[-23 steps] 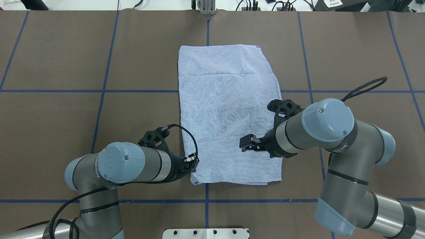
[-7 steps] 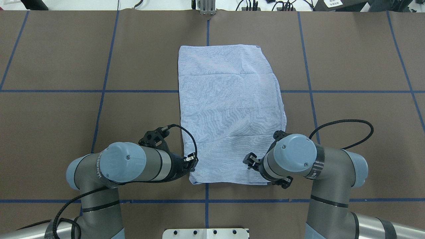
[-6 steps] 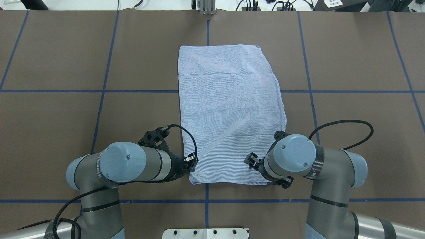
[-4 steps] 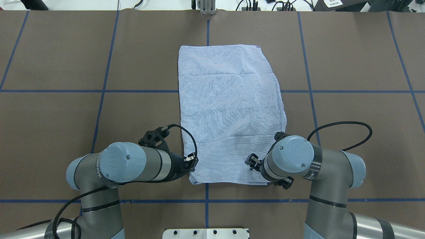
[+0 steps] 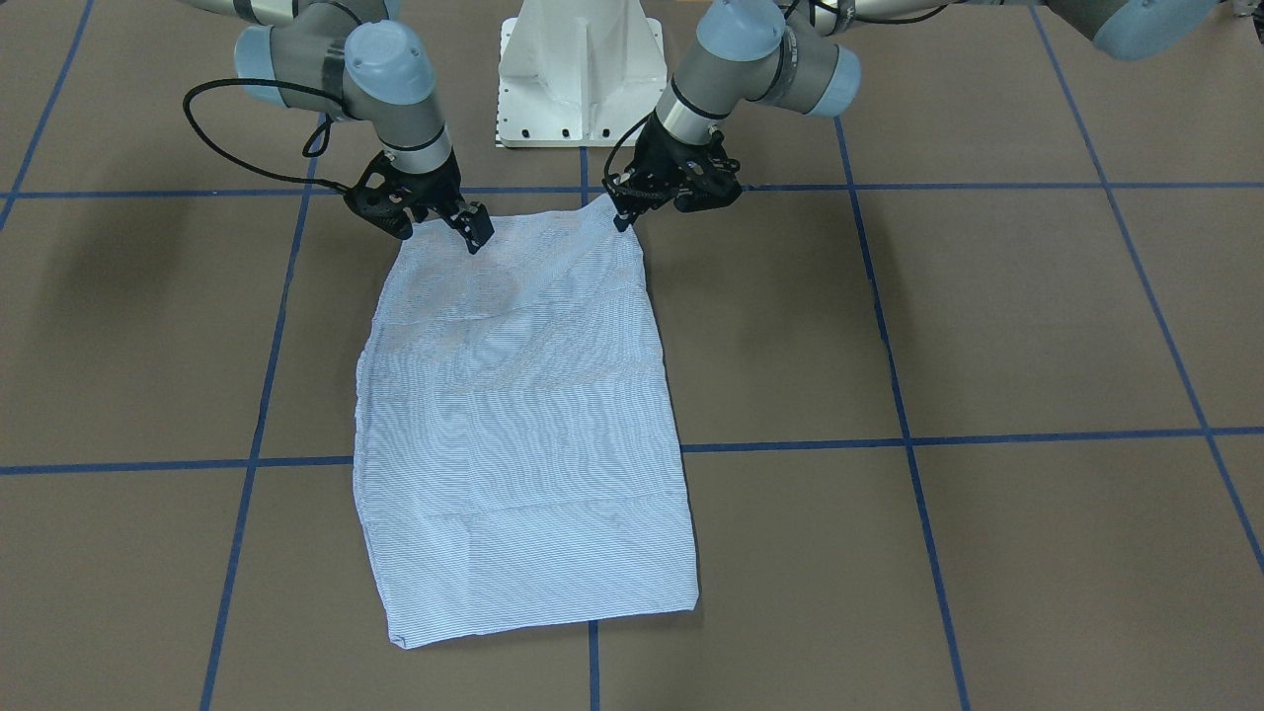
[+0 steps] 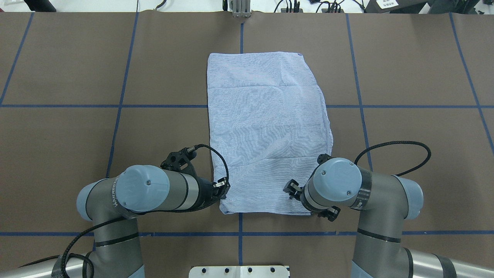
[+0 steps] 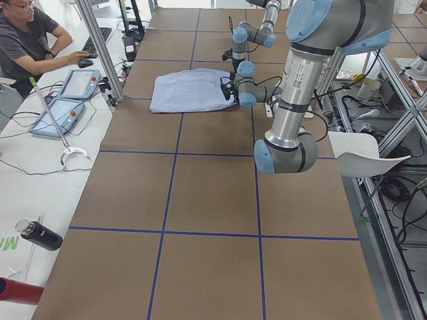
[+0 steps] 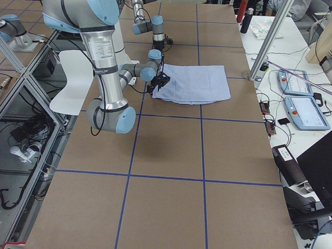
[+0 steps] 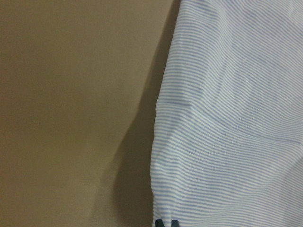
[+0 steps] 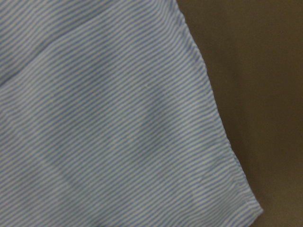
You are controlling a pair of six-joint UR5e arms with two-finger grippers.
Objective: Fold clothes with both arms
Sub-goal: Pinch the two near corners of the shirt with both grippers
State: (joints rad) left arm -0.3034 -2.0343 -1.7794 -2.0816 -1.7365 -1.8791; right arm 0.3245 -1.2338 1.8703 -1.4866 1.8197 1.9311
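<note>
The light blue striped shirt point(image 6: 266, 127) lies folded into a long rectangle on the brown table, and also shows in the front view point(image 5: 513, 415). My left gripper point(image 6: 223, 192) is shut on the shirt's near left corner, which is lifted a little in the front view point(image 5: 620, 215). The left wrist view shows the shirt's edge point(image 9: 227, 118) hanging from dark fingertips point(image 9: 163, 222). My right gripper point(image 6: 289, 189) points almost straight down, low over the near right corner point(image 5: 476, 232) and looks open. The right wrist view shows flat cloth point(image 10: 109, 118) and no fingers.
The white pedestal base point(image 6: 239, 271) stands just behind the shirt's near edge. Blue tape lines point(image 6: 115, 105) cross the table. An operator point(image 7: 27, 40) sits at a side desk with teach pendants point(image 7: 60, 113), and a dark bottle point(image 7: 37, 233) lies there.
My right arm has swung from the middle of the shirt's right edge back to its near right corner and dropped lower. The left arm has not moved.
</note>
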